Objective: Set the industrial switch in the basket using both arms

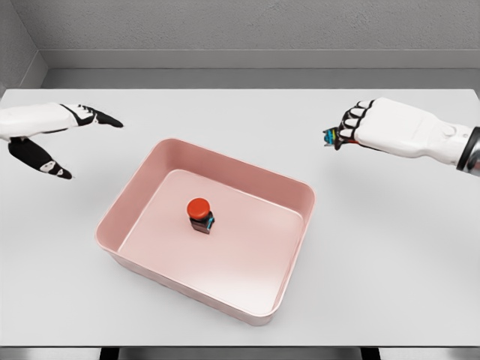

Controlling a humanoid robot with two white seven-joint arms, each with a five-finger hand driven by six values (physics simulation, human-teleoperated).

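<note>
**Switch already in the basket, right hand still holding an object**

Head view: the industrial switch (200,216), a dark block with a red round button on top, stands upright on the floor of the pink basket (289,247), a little left of the middle and apart from every wall. The basket sits on the white counter (390,255). The left hand (56,139) hovers well to the left of the basket, fingers spread and holding nothing. The right hand (346,129) hangs well to the right, its fingers curled around a small blue-green object. Judged from this, the placing is not yet done; what seems left is for the right hand to bring its object to the basket.
</note>
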